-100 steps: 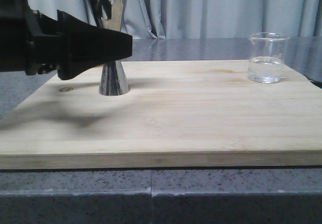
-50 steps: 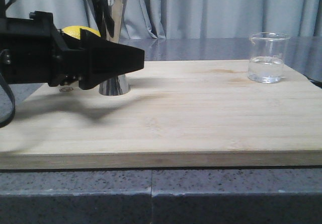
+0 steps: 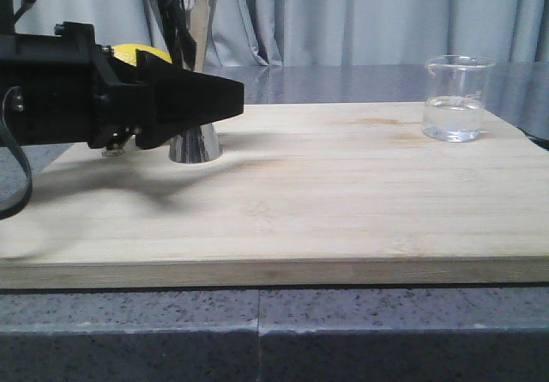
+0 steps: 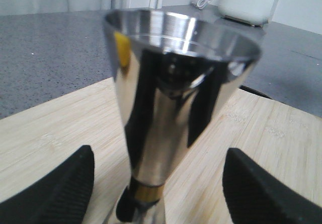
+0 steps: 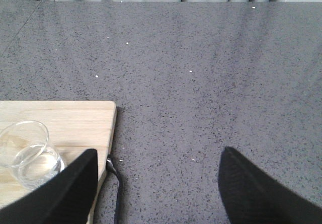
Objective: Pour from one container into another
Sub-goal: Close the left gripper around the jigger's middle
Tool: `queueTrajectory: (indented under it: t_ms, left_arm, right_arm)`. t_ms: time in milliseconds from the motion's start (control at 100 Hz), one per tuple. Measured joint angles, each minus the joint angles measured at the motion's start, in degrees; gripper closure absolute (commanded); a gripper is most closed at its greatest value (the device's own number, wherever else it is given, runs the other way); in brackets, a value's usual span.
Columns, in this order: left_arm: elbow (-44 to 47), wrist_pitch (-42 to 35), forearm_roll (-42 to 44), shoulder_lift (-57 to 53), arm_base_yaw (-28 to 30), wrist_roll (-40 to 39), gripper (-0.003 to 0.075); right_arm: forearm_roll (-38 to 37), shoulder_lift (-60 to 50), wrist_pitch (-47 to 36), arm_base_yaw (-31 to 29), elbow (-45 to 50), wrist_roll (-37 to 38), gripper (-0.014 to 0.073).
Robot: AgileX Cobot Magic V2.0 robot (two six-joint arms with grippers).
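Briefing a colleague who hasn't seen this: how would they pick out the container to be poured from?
Find the wooden board. Near its far right corner stands the small clear glass beaker, some clear liquid inside. The steel jigger at far left is taller, shiny and opaque.

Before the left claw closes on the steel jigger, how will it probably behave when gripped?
The jigger is polished steel, so it is probably rigid but slippery under the fingers. It stands tall on a narrow base on the board, so an off-centre push could tip it. The left claw is open around its waist, a sensible low grip.
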Motion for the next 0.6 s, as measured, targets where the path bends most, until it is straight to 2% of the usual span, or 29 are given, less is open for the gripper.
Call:
queueTrajectory:
  t_ms: [600]
  left_arm:
    - [0.0, 0.83, -0.25, 0.0, 0.0, -0.04, 0.0494]
  right_arm:
    - [-0.02, 0.0, -0.08, 0.0, 0.0, 0.0, 0.0155]
